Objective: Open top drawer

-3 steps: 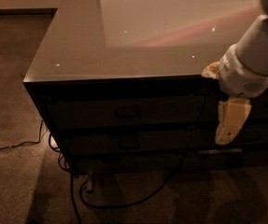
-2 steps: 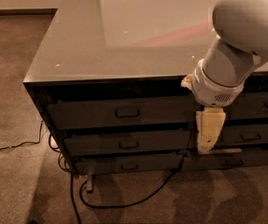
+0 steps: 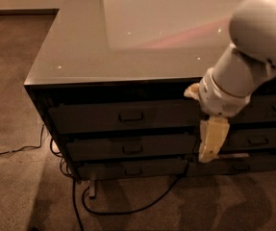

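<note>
Camera view: the top drawer (image 3: 89, 118) spans centre frame under the cabinet (image 3: 80, 42) top, its handle (image 3: 131, 116) at the middle. The gripper (image 3: 209, 148) hangs right of centre, just past the drawer's right end and below handle height. It is open.

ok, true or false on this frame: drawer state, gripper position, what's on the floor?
1. The top drawer is shut. True.
2. The gripper is on the top drawer's handle. False: it hangs to the right of the handle, apart from it, lower down in front of the cabinet.
3. The gripper points upward. False: it points down toward the floor.
4. A cable lies on the floor in front of the cabinet. True.
5. Only one drawer sits below the top drawer. False: a middle drawer and a bottom drawer do.
</note>
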You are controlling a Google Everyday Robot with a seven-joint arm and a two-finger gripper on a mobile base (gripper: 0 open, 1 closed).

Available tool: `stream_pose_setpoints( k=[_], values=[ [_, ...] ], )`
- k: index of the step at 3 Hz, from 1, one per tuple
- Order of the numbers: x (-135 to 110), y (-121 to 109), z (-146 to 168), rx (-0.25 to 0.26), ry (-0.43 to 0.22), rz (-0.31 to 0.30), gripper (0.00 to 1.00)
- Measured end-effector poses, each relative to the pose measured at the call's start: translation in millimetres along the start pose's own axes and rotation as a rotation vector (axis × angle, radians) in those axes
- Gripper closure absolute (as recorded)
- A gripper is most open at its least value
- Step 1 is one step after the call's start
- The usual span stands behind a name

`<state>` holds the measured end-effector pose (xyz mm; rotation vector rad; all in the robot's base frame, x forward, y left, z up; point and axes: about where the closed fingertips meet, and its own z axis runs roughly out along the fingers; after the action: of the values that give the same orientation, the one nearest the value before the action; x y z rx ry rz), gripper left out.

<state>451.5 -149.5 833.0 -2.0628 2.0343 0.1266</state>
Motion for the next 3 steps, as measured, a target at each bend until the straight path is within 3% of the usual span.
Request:
stream_pose_setpoints(
  k=[1,2,3],
  values=[
    [-5,12,42,-0.089,-0.213,0.053,0.0],
    [-31,16,71,-0.154,-0.386,0.098,0.0],
    [-36,16,72,-0.165,-0.411,0.107,0.0]
  ],
)
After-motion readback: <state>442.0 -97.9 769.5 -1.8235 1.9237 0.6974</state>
